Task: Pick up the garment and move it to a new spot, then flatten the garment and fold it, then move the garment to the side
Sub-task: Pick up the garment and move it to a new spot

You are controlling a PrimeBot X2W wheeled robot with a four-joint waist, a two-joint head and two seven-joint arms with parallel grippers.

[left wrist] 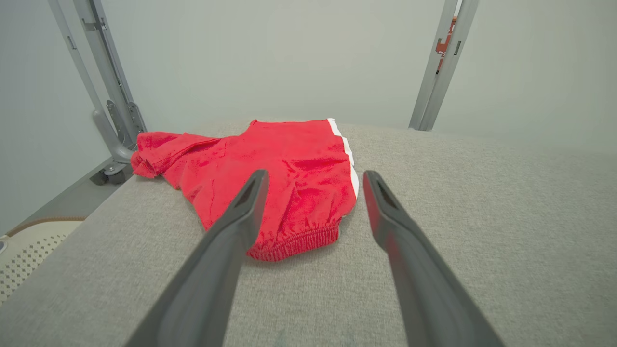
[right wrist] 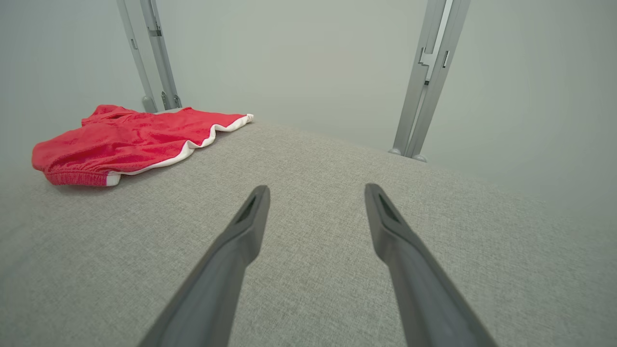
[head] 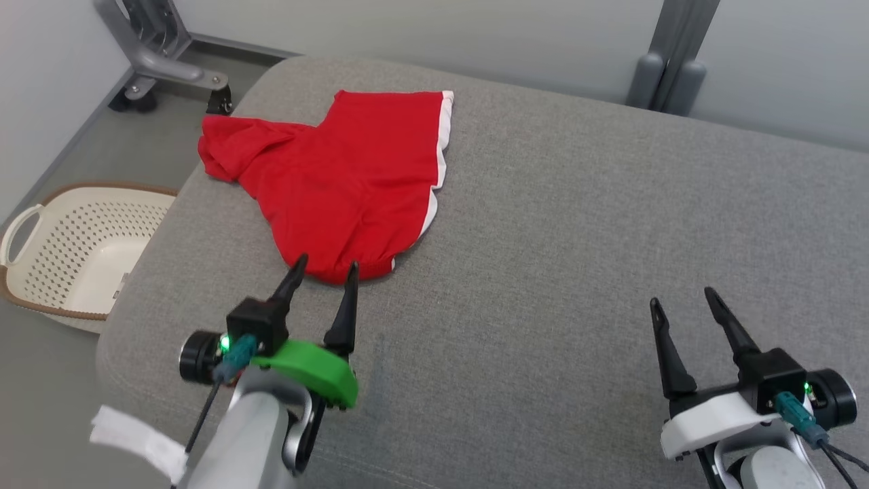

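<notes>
Two sets of jaws spread, nothing held. Left end effector (head: 327, 262) has the red garment (head: 339, 176) just ahead, waistband by its tips, long axis running away from it; right end effector (head: 681, 295) sits well apart across the desk (head: 577, 204). Left nearer.

The garment (head: 339, 183) lies far left on the table (head: 577, 238), the left gripper (head: 327, 263) just before it, the right gripper (head: 681, 296) well to the right. A basket (head: 61, 231) stands left of the table.

Bright, even light; soft shadows, sharp focus.
</notes>
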